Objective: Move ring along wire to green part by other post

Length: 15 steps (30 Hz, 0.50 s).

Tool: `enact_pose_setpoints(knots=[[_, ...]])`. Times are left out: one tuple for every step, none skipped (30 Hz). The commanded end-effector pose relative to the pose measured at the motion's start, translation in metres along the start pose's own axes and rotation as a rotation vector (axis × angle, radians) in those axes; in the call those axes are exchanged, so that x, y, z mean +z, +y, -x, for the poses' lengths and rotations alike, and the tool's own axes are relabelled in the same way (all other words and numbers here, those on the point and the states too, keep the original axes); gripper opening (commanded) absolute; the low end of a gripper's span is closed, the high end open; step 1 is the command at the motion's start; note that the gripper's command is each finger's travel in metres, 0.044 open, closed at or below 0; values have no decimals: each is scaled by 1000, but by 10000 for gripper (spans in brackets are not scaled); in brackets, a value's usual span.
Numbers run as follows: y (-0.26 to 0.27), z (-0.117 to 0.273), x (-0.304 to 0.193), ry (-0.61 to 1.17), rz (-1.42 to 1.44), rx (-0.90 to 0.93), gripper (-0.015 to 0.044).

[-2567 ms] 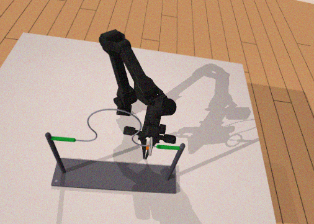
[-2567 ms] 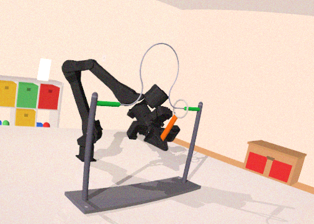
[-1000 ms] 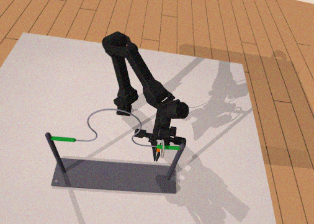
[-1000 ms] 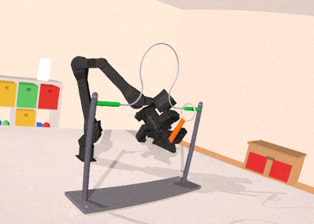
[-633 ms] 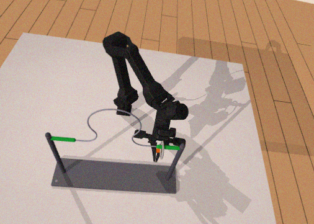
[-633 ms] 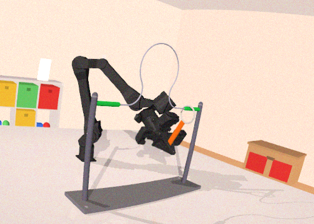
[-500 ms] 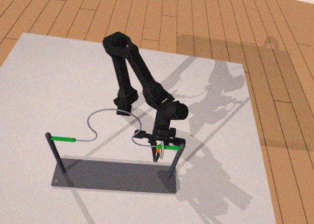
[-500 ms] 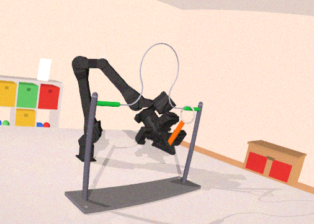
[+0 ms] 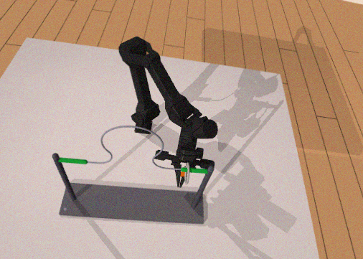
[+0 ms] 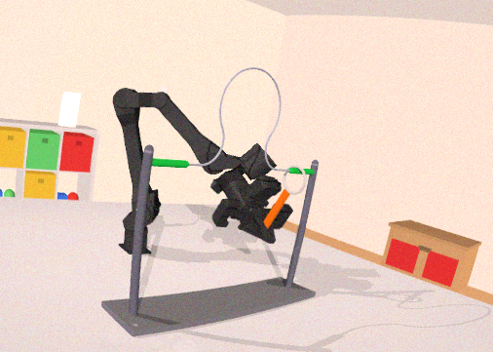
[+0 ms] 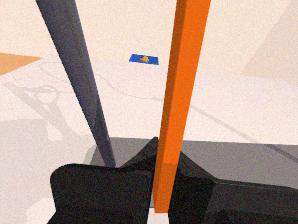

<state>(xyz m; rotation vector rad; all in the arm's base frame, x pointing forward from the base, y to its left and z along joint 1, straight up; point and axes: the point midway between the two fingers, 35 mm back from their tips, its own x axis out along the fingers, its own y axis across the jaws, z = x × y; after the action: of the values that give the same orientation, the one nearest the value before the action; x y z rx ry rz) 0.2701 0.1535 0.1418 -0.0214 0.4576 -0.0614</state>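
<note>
Orange handle [image 9: 183,173] [image 10: 276,209] [image 11: 181,100], pale ring [image 9: 187,173] [image 10: 284,186], green wire ends (plain, unpatterned), grey wire [image 9: 130,126] [image 10: 253,68] between.
</note>
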Motion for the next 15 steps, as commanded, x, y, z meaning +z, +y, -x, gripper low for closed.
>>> enact_pose_setpoints(knots=[[0,0,0,0,0,0,86],[0,0,0,0,0,0,113],[0,1,0,0,0,0,139],[0,2,0,1,0,0,160],[1,3,0,2,-1,0,160],[1,6,-1,3,-1,-1,160],[1,8,-1,4,-2,-1,160],[1,11,-1,6,-3,-2,160],[2,15,-1,7,-3,-2,160],[2,19,-1,8,-4,-2,160],[2,22,-2,9,-4,-3,160],[2,26,-2,9,-4,-3,160],[2,30,-2,9,-5,-4,160],[2,33,-2,9,-5,-4,160],[1,37,-2,8,-5,-4,160]])
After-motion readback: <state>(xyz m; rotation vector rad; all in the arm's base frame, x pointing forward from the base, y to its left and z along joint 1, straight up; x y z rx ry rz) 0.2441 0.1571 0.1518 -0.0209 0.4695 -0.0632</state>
